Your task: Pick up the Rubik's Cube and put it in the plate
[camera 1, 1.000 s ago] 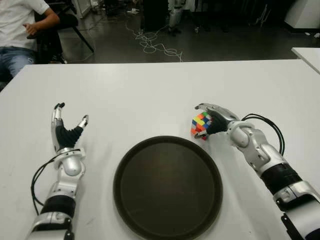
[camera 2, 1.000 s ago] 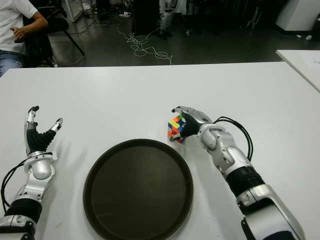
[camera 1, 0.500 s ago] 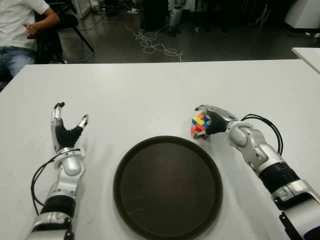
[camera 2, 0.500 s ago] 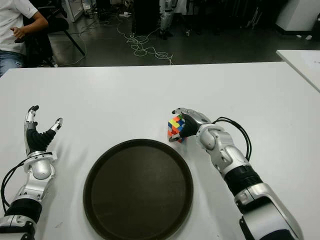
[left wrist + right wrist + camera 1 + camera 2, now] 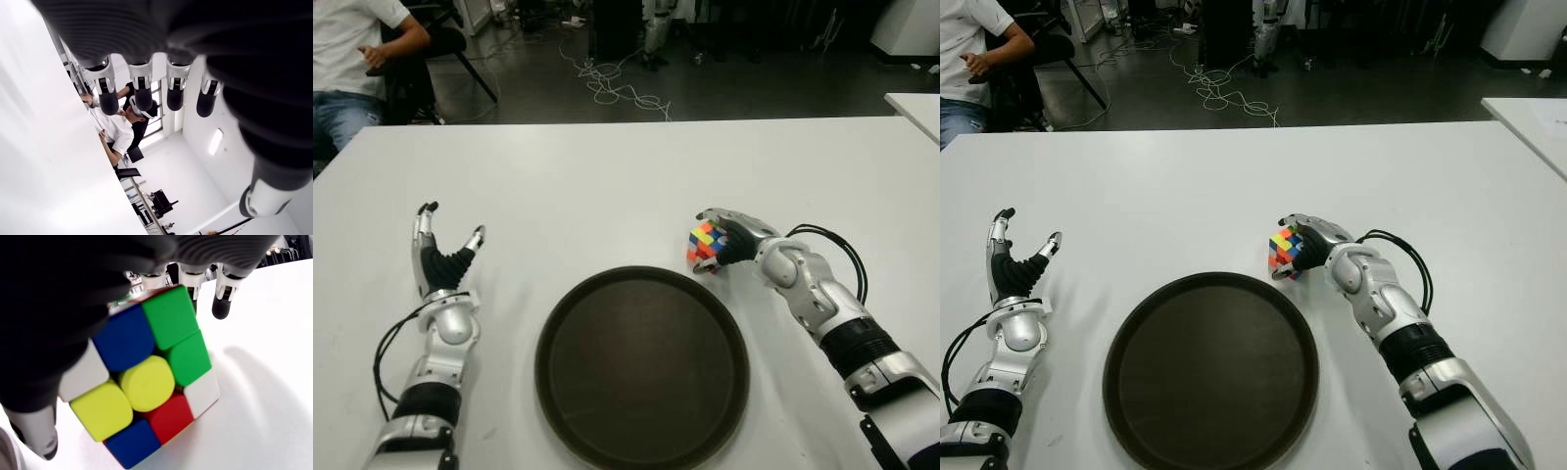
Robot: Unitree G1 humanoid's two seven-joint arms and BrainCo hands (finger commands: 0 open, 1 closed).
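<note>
One Rubik's Cube (image 5: 704,244), between right hand's open fingers beside plate (image 5: 641,364): close the grip before lifting (left hand (image 5: 440,262) idle, fingers spread).

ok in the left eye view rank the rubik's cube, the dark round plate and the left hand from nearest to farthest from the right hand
1. Multicoloured Rubik's Cube: inside the right hand's open fingers, just beyond the plate's far right rim.
2. Dark brown round plate: centre of the white table, towards the robot's left.
3. Left hand: open, far left of the plate.
</note>
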